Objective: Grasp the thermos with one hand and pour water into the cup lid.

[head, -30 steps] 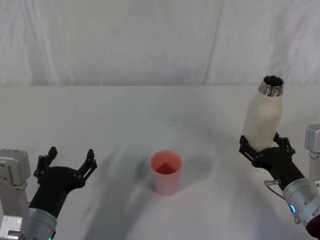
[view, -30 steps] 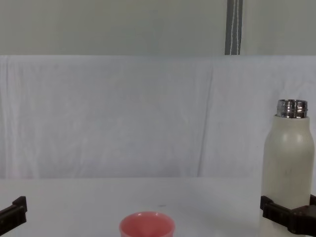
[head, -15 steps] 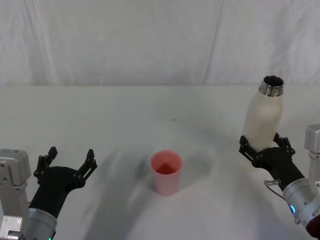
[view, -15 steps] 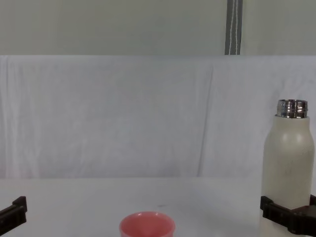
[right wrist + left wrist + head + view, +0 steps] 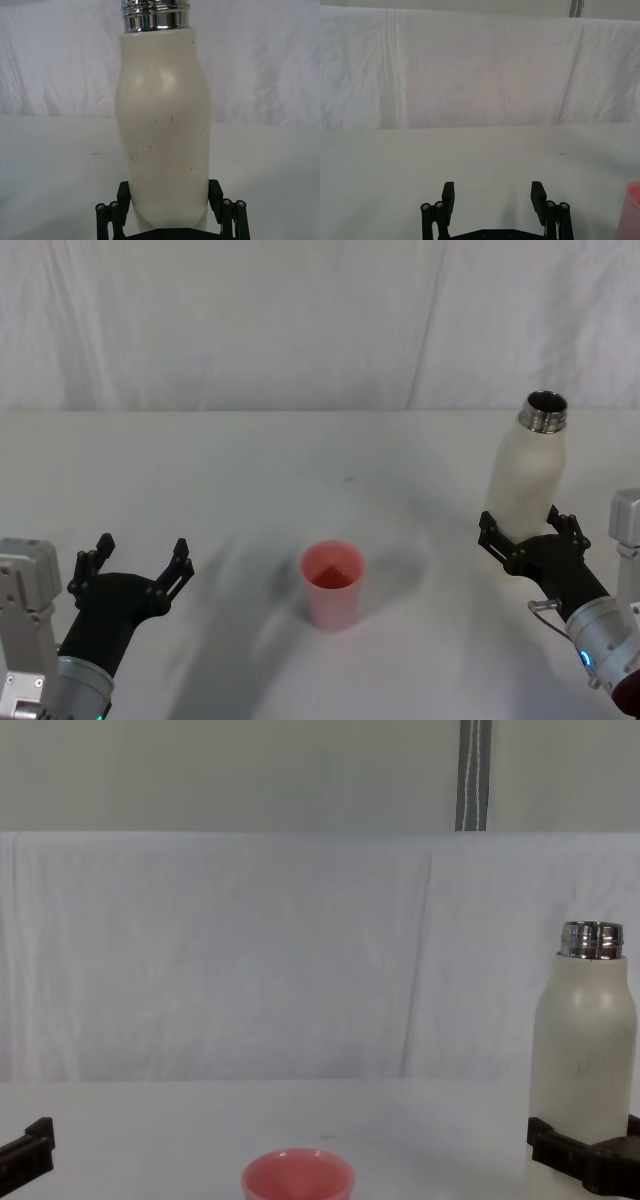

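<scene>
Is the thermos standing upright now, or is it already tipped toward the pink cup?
Upright. The thermos has its steel neck on top, the right gripper around its lower body.

Upright thermos in right end effector

Soft, even light floods the white table — faint, blurred shadows pool beside the cup lid; a bright glint rides the thermos steel neck.
</scene>
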